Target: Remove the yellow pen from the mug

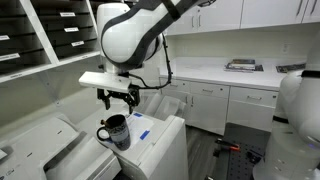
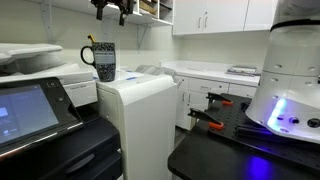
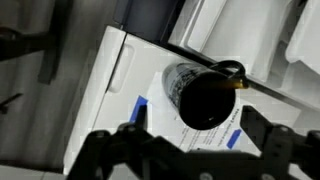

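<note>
The dark glossy mug (image 1: pixel 118 132) stands on a white paper sheet on top of a white cabinet-like unit; it also shows in an exterior view (image 2: pixel 104 62). In the wrist view I look down into its dark opening (image 3: pixel 205 98). The yellow pen shows only as a short orange-yellow tip at the mug's rim by the handle (image 3: pixel 238 86) and as a thin stick above the rim (image 2: pixel 91 43). My gripper (image 1: pixel 118 98) hangs open and empty straight above the mug, not touching it; its two fingers (image 3: pixel 200 142) frame the mug from above.
The white sheet (image 3: pixel 215 135) under the mug is held by blue tape strips (image 3: pixel 139 110). A printer (image 2: pixel 35 95) stands beside the white unit (image 2: pixel 135 100). Wall shelves (image 1: pixel 40 35) are behind, and a counter with cabinets (image 1: pixel 225 80) runs along the back.
</note>
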You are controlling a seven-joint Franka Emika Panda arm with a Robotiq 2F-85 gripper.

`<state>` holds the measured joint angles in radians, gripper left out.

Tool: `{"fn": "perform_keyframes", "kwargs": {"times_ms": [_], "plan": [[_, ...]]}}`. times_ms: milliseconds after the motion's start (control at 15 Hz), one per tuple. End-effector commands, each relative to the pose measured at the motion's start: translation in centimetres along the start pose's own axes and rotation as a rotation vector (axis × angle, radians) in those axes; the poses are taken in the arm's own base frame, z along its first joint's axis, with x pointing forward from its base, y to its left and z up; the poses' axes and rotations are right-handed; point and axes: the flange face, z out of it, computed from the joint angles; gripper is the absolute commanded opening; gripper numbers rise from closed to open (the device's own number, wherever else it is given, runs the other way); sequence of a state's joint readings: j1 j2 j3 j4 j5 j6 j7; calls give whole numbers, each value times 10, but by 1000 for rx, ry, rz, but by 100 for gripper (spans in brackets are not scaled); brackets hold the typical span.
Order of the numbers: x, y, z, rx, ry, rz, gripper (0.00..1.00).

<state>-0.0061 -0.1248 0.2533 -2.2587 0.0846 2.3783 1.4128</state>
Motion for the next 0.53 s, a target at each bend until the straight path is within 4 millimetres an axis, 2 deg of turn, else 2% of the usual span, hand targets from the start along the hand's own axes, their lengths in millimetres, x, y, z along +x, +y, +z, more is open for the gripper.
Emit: {"fn": "perform_keyframes", "kwargs": {"times_ms": [0, 67, 333, 467], "plan": [[6, -10, 8, -34, -9, 197, 96], [8, -12, 12, -40, -13, 251, 96], [18, -18, 23, -53, -38, 463, 71], [21, -21, 26, -53, -61, 565, 67]]}}
